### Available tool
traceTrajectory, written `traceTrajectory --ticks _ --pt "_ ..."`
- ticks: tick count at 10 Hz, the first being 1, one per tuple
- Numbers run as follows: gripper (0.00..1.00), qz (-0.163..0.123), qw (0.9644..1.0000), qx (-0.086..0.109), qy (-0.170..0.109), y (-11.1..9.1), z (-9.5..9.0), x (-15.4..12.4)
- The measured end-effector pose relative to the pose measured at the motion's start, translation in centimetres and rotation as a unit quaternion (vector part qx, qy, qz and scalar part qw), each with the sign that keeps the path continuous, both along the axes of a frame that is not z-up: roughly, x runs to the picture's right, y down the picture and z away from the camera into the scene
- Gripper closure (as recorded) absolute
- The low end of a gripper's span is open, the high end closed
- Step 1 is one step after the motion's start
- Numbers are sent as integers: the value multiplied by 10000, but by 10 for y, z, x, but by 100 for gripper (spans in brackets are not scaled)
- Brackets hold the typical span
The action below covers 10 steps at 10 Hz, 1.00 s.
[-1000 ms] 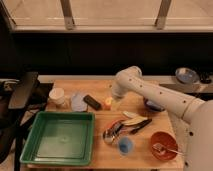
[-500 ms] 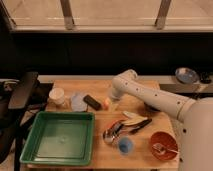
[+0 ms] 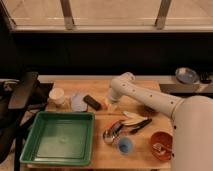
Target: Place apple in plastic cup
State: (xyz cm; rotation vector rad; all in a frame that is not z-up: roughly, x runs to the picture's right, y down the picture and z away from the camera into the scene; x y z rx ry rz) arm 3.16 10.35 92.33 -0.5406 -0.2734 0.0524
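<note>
Camera view: hand (image 3: 112, 102) at round orange apple (image 3: 105, 104), wood table (image 3: 107, 159) ctr.

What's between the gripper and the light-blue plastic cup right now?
A metal ladle lies between the gripper and the plastic cup, as the camera view shows.

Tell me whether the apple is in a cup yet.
Out: the apple is at the gripper, just right of the black block, with nothing enclosing it.
</note>
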Motion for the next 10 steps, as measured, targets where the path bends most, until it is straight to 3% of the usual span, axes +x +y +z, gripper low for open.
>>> traceTrajectory --ticks 2,5,7,10 --pt "70 -33 10000 -15 30 -2 -4 3" --pt "98 -91 9999 -111 -69 -28 -34 13" --pt "100 -83 9996 -153 -221 -47 -73 22" --pt "100 46 9993 -233 -280 -32 -123 33"
